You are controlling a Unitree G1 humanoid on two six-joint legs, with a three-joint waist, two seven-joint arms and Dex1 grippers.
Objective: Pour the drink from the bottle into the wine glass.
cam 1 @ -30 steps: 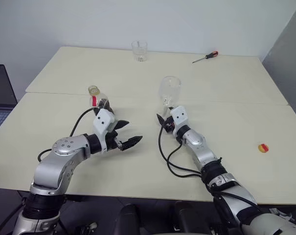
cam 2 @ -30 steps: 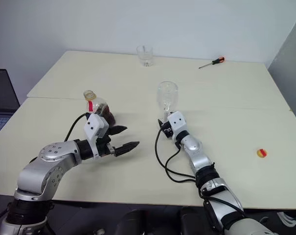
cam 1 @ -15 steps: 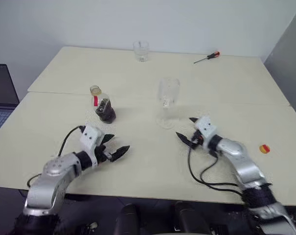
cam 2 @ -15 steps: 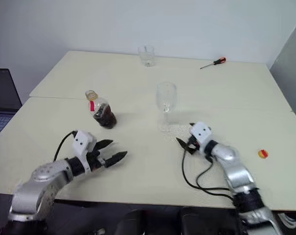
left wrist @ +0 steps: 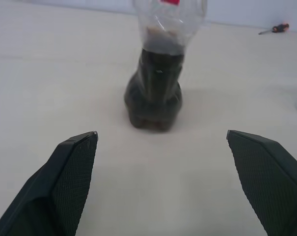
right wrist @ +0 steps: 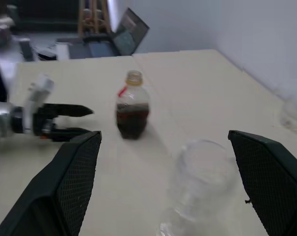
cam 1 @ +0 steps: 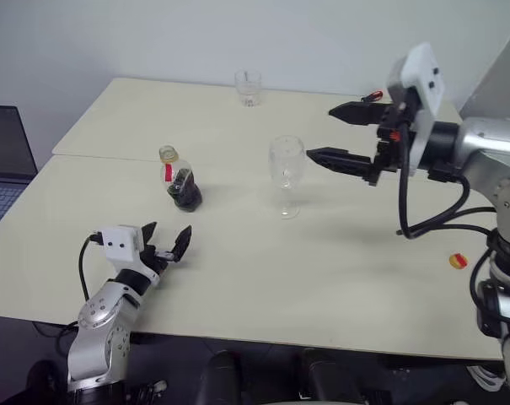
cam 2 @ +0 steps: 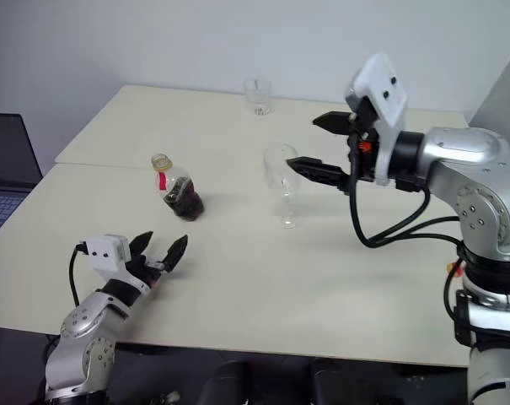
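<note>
The left gripper [cam 1: 163, 242] sits low over the near bench [cam 1: 263, 270] with its fingers spread wide and nothing between them, aimed at the bottle [cam 1: 181, 180], which stands upright at about 12 o'clock from it, a short way off. The drink [left wrist: 154, 91] fills only the lower body of the bottle, whose mouth looks uncapped. The right gripper [cam 1: 340, 133] hangs raised with jaws apart and empty, just at 3 o'clock of the wine glass [cam 1: 287, 175]; the glass stands upright and looks empty, at 3 o'clock of the bottle and well apart from it. To do the reach well, I would advance the left gripper level and centred so both fingers straddle the rounded body below the red label, then close gently, since thin plastic will likely squash and the open mouth could spill.
</note>
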